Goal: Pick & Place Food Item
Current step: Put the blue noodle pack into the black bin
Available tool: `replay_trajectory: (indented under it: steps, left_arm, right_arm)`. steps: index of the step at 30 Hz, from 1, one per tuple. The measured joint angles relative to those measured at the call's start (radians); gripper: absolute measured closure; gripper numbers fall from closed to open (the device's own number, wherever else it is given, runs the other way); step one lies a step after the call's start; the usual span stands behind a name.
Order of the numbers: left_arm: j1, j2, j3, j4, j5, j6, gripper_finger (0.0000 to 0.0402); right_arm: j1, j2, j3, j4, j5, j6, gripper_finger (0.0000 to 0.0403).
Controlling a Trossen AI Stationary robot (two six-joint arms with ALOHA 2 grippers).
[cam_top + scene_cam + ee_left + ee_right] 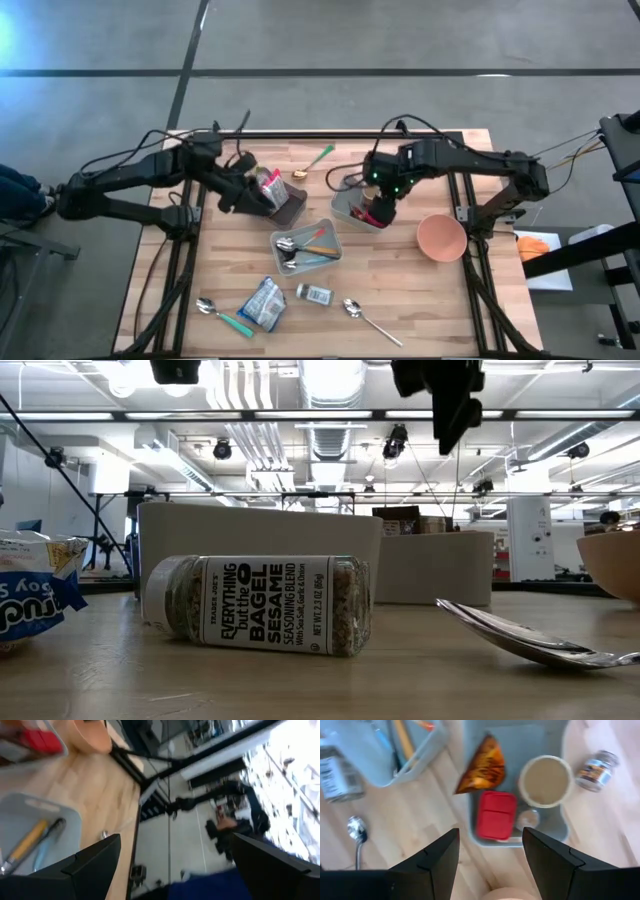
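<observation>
A grey tray right of the table's middle holds an orange snack bag, a red box and a round cup. My right gripper hangs above this tray, pointing down, open with nothing between its fingers; the low view shows it high up. My left gripper is open and holds nothing. It stands at the far left, beside a red-and-white packet and a dark box.
A grey utensil tray sits mid-table and a salmon bowl at the right. Near the front edge lie a seasoning jar, a blue bag and two spoons. A small jar lies beside the food tray.
</observation>
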Motion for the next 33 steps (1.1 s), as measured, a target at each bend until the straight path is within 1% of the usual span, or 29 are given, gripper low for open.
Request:
replay_trajectory:
  steps: [4,6,11,14,16,18,22,25,28,30,33]
  left_arm:
    - [-0.068,0.000,-0.021,-0.058,0.016,0.036,0.0026]
    - [-0.100,0.000,-0.037,-0.122,0.008,0.024,0.0026]
    - [-0.171,0.000,-0.122,-0.210,-0.062,-0.124,0.0026]
    - [-0.212,0.001,-0.201,-0.205,-0.111,-0.207,0.0026]
    - [-0.234,0.001,-0.263,-0.189,-0.144,-0.233,0.0026]
    - [-0.254,0.001,-0.322,-0.145,-0.178,-0.224,0.0026]
    - [-0.307,0.000,-0.436,0.009,-0.184,-0.220,0.0037]
    - [-0.350,0.000,-0.517,0.149,-0.185,-0.246,0.0058]
    - [-0.393,0.001,-0.590,0.256,-0.202,-0.306,0.0083]
    - [-0.419,0.001,-0.625,0.293,-0.226,-0.346,0.0098]
    - [-0.456,0.001,-0.659,0.301,-0.269,-0.396,0.0113]
  right_arm:
    - [0.067,0.000,0.008,0.003,0.009,0.020,0.0188]
    - [0.100,0.000,0.007,0.003,0.039,0.044,0.0188]
    - [0.165,0.000,0.007,0.003,0.107,0.086,0.0188]
    - [0.193,0.000,0.007,0.003,0.149,0.106,0.0188]
    - [0.207,0.000,0.007,0.003,0.166,0.110,0.0188]
    - [0.220,0.000,0.006,0.004,0.185,0.111,0.0188]
    - [0.237,0.000,0.003,0.004,0.188,0.114,0.0188]
    - [0.243,0.000,0.001,0.003,0.188,0.114,0.0188]
    - [0.243,0.000,0.000,0.003,0.187,0.114,0.0188]
    - [0.243,0.000,0.000,0.003,0.187,0.113,0.0188]
    - [0.243,0.000,0.000,0.003,0.186,0.110,0.0188]
